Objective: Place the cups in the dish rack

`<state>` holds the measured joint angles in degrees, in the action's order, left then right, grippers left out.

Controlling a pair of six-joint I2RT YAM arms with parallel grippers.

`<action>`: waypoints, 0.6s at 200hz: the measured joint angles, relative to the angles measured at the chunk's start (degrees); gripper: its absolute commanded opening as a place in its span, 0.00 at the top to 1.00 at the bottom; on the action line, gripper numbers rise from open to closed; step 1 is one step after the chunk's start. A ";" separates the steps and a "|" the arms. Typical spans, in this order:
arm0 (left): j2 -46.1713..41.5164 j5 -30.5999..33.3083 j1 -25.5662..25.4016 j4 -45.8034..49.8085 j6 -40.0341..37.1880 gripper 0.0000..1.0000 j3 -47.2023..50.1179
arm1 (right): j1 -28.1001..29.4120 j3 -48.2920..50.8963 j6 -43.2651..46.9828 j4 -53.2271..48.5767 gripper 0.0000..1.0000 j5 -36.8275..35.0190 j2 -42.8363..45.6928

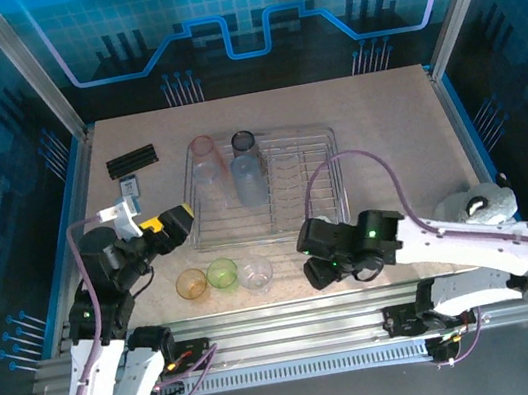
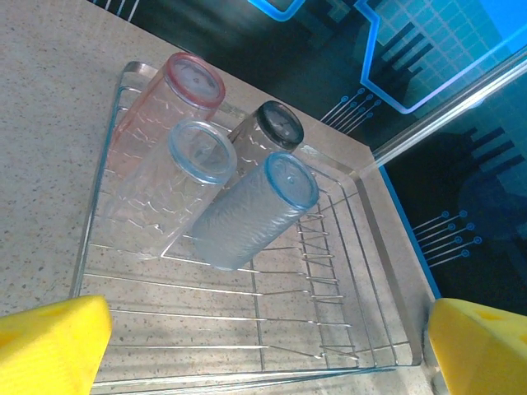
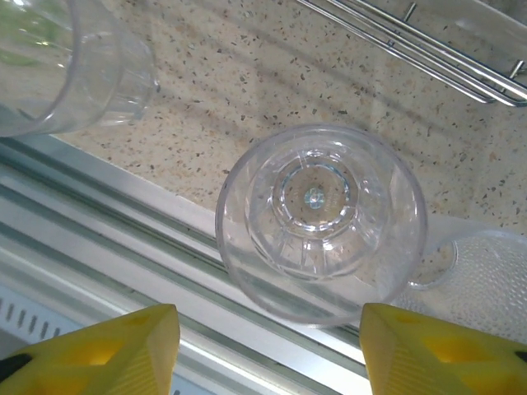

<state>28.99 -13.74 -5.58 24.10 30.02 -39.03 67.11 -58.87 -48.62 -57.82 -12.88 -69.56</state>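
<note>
From above, the rectangular silver wire dish rack [image 1: 314, 164] sits mid-bench [image 1: 384, 127], with bare speckled surface to its right and behind it. Its left half holds a tall, translucent pink tumbler [image 1: 204, 160], a smoky grey tumbler [image 1: 243, 142] and a pale clear tumbler [image 1: 250, 185]. A short orange cup [image 1: 191, 284], short green cup [image 1: 222, 272] and short clear cup [image 1: 255, 273] stand side by side near the bench's front edge. The left jaws hover off the rack's front left corner. The right jaws move well above the bench, just right of that row. From the left wrist, yellow fingertips [image 2: 49, 346] stand wide apart and empty before the rack's front rail, and its right part is free. From the right wrist, a second clear cup [image 3: 321, 222] sits at the bench edge by the aluminium rail [image 3: 99, 247]. Yellow fingertips [image 3: 123, 346] stand partly apart above and short of it, not yet touching it.
</note>
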 measured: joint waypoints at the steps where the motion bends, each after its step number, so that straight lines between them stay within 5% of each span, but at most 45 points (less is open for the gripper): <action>1: -0.02 0.02 0.00 0.00 0.00 0.01 0.02 | 0.00 -0.04 0.00 0.00 0.42 0.00 -0.17; 120: -4.44 6.99 0.00 0.15 -0.39 0.00 3.54 | 0.46 -4.70 2.71 2.10 0.53 -0.59 -15.87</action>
<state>24.56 -6.74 -5.58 24.25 29.63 -35.48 67.57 -63.57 -45.91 -55.72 -13.47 -85.43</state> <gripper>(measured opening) 0.993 0.492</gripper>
